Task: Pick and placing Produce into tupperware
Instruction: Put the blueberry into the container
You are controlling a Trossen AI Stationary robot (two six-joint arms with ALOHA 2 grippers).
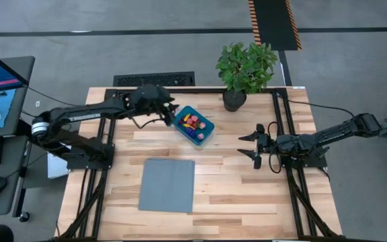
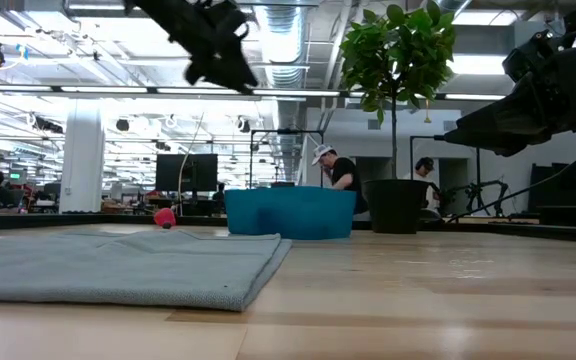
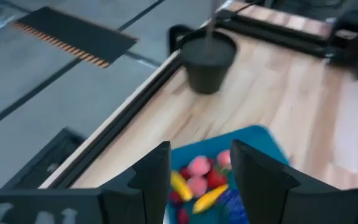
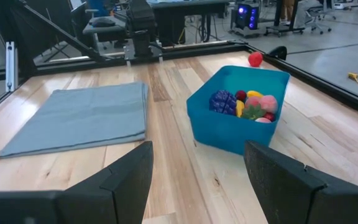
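Note:
The teal tupperware stands on the table's far middle, holding several tiny produce pieces, pink, yellow, red and purple. One red piece lies on the wood just outside it, also seen in the low view as a red piece. My left gripper hangs open in the air at the container's left end, tipped down toward it, with nothing between its fingers. My right gripper stands open to the right of the tupperware, facing it, and is empty.
A flat grey sheet lies on the near middle of the table. A potted green plant stands at the far edge, right of the tupperware. Black frame rails run along the table's sides. People show in the room behind.

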